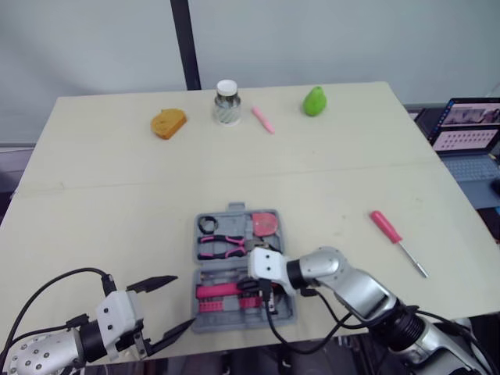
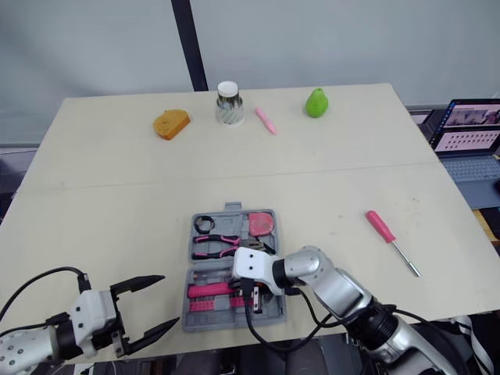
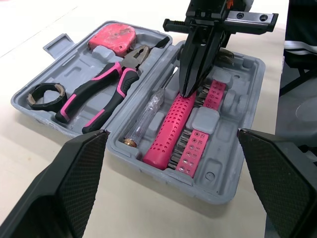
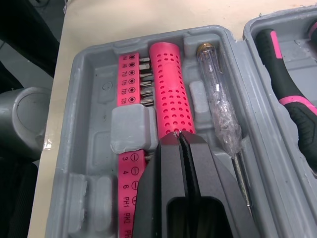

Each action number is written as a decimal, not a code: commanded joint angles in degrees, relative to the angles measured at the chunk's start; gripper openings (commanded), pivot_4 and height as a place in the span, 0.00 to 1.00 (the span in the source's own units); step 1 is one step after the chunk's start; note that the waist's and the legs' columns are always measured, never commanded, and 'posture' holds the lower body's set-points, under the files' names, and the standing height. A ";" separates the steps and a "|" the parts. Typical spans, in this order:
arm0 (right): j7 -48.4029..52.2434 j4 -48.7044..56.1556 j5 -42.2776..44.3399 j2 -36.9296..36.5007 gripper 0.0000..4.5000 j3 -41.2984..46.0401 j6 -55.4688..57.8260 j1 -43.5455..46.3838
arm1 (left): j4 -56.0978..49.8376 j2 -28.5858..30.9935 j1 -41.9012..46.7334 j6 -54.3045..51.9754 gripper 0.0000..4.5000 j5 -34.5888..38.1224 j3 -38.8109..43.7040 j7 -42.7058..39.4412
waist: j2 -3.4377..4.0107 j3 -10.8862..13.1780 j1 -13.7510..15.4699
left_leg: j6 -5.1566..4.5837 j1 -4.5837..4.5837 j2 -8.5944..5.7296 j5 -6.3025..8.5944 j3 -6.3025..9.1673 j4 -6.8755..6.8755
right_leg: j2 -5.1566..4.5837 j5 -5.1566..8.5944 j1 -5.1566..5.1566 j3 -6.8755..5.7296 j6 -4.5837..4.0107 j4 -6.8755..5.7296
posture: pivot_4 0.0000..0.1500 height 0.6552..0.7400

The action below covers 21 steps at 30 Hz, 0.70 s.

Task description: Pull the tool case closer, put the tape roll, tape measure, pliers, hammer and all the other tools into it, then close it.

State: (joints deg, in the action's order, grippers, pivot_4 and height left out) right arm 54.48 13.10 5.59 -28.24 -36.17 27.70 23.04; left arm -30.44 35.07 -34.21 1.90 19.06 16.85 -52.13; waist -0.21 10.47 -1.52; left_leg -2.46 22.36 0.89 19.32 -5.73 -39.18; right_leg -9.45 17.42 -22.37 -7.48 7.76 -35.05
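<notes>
The pink bit holder (image 4: 128,173) is marked 3, 4, 6, PH1, PH2.

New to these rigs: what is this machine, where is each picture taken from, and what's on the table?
A humanoid robot with two arms, each ending in two black fingers. The two wide pictures come from its head, looking down at a beige table; the two close ones from its wrists. An open grey plastic tool case lies before it, holding black-and-pink pliers, a black tape roll and a pink tape measure. The right arm's fingers, shut and empty, touch a pink perforated handle in the case. The left arm's fingers hover open beside it. A pink-handled screwdriver lies loose on the table.
</notes>
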 commanded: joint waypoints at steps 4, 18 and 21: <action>1.67 -0.79 -2.88 -1.01 0.02 -2.51 0.48 -0.85 | 0.31 0.16 0.09 0.71 1.00 -0.08 -0.34 0.14 | -0.03 -0.05 -0.01 | 0.00 -0.04 0.00 0.00 0.00 0.00 | 0.00 0.00 0.03 0.00 0.00 0.00 | 1.00 1.00; 1.63 -3.94 -3.92 -0.79 0.02 -3.16 3.05 -1.12 | 0.77 0.00 0.28 1.04 1.00 -0.18 -0.60 0.27 | -0.12 -0.25 0.04 | 0.02 -0.17 0.00 0.02 0.08 0.00 | -0.02 0.00 0.21 -0.03 -0.01 0.04 | 1.00 1.00; 1.75 -4.71 -3.56 -0.48 0.02 -3.11 3.22 -1.42 | 0.79 0.00 0.23 1.03 1.00 -0.13 -0.58 0.29 | -0.11 -0.31 0.03 | 0.06 -0.28 0.01 0.04 0.14 0.01 | -0.02 0.01 0.35 -0.07 -0.02 0.08 | 1.00 1.00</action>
State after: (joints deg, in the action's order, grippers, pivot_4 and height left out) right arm 55.39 12.58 3.41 -28.11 -37.66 28.00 23.42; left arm -28.86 35.06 -33.93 1.96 18.77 16.48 -52.01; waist -0.32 10.16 -1.49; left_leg -2.40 22.06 0.90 19.36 -5.58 -39.17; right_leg -9.47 17.43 -22.00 -7.57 7.74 -34.96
